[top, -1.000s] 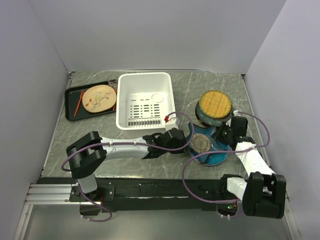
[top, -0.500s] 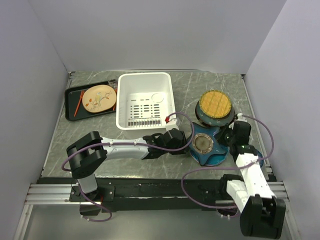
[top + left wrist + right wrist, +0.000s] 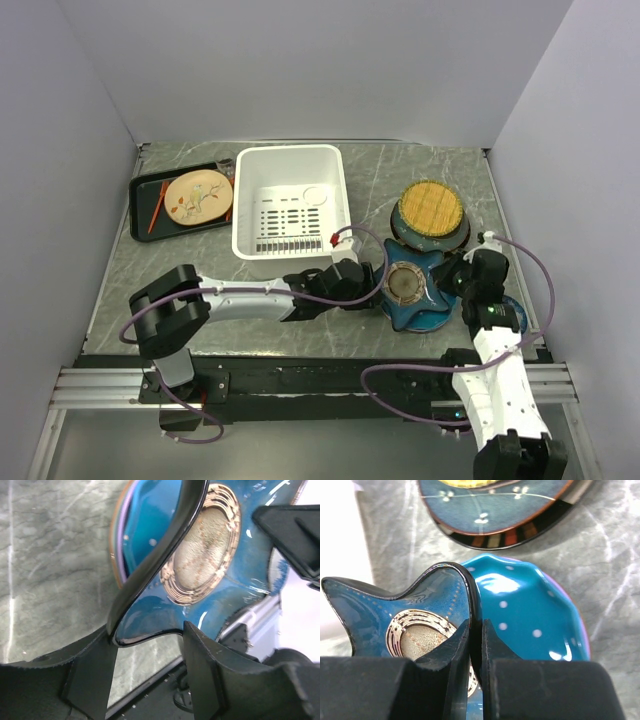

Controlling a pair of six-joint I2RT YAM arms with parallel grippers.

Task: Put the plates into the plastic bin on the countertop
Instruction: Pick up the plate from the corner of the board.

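Pinched tight with the right claw (image 3: 476,630) on one point of the blue star-shaped plate (image 3: 395,610); spread with the left claw (image 3: 150,632) around another point. Held up above a teal dotted plate (image 3: 530,615) on the tabletop (image 3: 620,555), near the plastic bin (image 3: 290,200).

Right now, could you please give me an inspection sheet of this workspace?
Surface: marbled countertop, no spills seen.
Job's things: blue star plate over teal dotted plate; yellow woven plate behind; tan plate on black tray; plastic bin holds no plates.
Clutter: orange stick on that tray.
Grippers: right gripper fingers shut on star plate's rim; left gripper open around its point.
Cables: purple cables loop beside both arms.
Surroundings: plain walls, nothing else seen.
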